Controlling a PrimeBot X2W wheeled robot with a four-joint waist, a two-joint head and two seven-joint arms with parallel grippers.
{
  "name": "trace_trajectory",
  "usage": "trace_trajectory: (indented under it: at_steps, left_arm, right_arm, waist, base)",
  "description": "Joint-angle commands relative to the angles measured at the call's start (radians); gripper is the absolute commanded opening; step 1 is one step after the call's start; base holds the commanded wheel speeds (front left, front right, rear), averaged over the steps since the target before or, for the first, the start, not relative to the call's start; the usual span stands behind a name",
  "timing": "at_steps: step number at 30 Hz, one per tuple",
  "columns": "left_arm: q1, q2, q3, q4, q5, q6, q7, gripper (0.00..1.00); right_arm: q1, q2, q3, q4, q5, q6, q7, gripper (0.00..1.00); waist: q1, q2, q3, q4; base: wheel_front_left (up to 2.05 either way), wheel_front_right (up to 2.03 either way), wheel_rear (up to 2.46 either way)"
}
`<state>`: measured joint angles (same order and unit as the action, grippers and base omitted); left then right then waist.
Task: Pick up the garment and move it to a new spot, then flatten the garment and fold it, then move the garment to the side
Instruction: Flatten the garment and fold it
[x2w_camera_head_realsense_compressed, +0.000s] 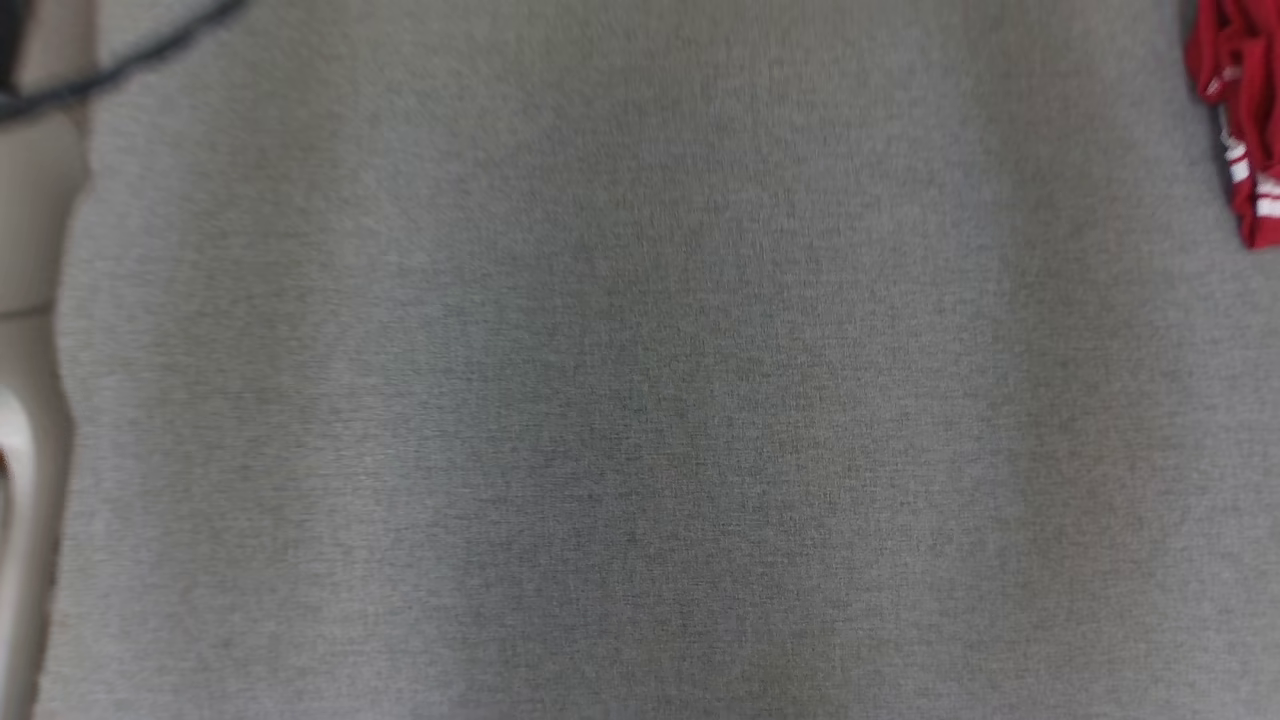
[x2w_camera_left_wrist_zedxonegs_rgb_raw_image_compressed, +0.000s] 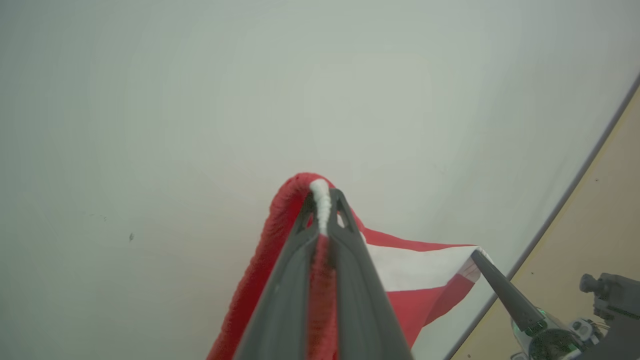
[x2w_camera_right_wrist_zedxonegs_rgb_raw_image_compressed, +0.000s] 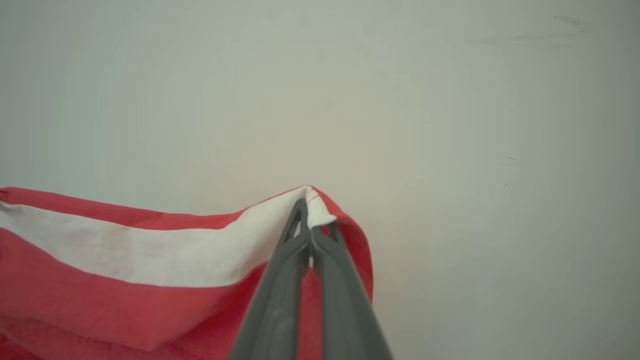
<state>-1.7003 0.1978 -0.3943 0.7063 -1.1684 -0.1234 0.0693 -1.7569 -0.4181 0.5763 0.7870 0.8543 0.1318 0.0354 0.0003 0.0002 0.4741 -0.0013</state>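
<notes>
The garment (x2w_camera_left_wrist_zedxonegs_rgb_raw_image_compressed: 415, 270) is red cloth with a broad white band. In the left wrist view my left gripper (x2w_camera_left_wrist_zedxonegs_rgb_raw_image_compressed: 322, 200) is shut on a bunched red and white edge of it. From there the cloth stretches to my right gripper (x2w_camera_left_wrist_zedxonegs_rgb_raw_image_compressed: 476, 254), whose dark finger meets its far corner. The right wrist view shows my right gripper (x2w_camera_right_wrist_zedxonegs_rgb_raw_image_compressed: 311, 212) shut on a white corner of the garment (x2w_camera_right_wrist_zedxonegs_rgb_raw_image_compressed: 125, 250), which spreads away to the left. In the head view a bunch of red cloth with white stripes (x2w_camera_head_realsense_compressed: 1245, 120) hangs in at the upper right edge.
Grey fabric covers the table (x2w_camera_head_realsense_compressed: 640, 400) in the head view. Beige floor (x2w_camera_head_realsense_compressed: 40, 200) and a dark cable (x2w_camera_head_realsense_compressed: 120, 60) run along its left side. In the left wrist view a pale surface ends at a dark edge, with a tan upright panel beyond.
</notes>
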Motion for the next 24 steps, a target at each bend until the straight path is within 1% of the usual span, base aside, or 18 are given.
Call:
trace_trajectory:
  at_steps: [1, 5, 7, 13, 16, 18, 21, 24]
  left_arm:
    - [-0.046, 0.005, -0.004, 0.029, 0.013, -0.003, -0.009, 0.0]
    - [-0.141, 0.01, -0.038, 0.086, 0.043, -0.009, -0.017, 0.0]
    - [-0.177, 0.015, -0.049, 0.096, 0.037, -0.009, -0.029, 0.0]
    - [-0.22, 0.03, -0.093, 0.106, 0.032, -0.007, -0.056, 0.0]
    - [-0.223, 0.057, -0.135, 0.103, 0.036, -0.007, -0.061, 0.0]
    - [-0.205, 0.068, -0.144, 0.098, 0.013, -0.007, -0.078, 0.0]
    - [-0.169, 0.082, -0.165, 0.085, -0.012, -0.008, -0.096, 0.0]
    - [-0.117, 0.102, -0.184, 0.052, -0.043, -0.008, -0.118, 0.0]
  right_arm:
    - [-0.042, 0.021, 0.01, 0.033, -0.018, -0.003, -0.014, 0.0]
    - [-0.134, 0.054, 0.034, 0.109, -0.041, -0.003, -0.04, 0.0]
    - [-0.164, 0.065, 0.05, 0.14, -0.049, -0.003, -0.053, 0.0]
    - [-0.206, 0.09, 0.076, 0.188, -0.039, -0.003, -0.09, 0.0]
    - [-0.199, 0.102, 0.094, 0.188, -0.015, -0.003, -0.111, 0.0]
    - [-0.18, 0.103, 0.117, 0.176, 0.0, -0.003, -0.119, 0.0]
    - [-0.147, 0.096, 0.146, 0.142, 0.037, -0.003, -0.134, 0.0]
    - [-0.094, 0.075, 0.182, 0.107, 0.068, -0.003, -0.153, 0.0]
  waist:
    - [-0.0003, -0.0002, 0.117, -0.049]
    - [-0.0003, -0.0002, 0.168, -0.061]
    - [-0.0003, -0.0002, 0.19, -0.068]
    - [-0.0003, -0.0002, 0.233, -0.075]
    - [-0.0003, -0.0002, 0.249, -0.086]
    - [-0.0003, -0.0002, 0.253, -0.092]
    - [-0.0003, -0.0002, 0.255, -0.099]
    - [-0.0003, -0.0002, 0.242, -0.101]
  base:
    - [0.0, 0.0, 0.0]
    - [0.0, 0.0, 0.0]
    - [0.0, 0.0, 0.0]
    - [0.0, 0.0, 0.0]
    - [0.0, 0.0, 0.0]
    - [0.0, 0.0, 0.0]
    - [0.0, 0.0, 0.0]
    - [0.0, 0.0, 0.0]
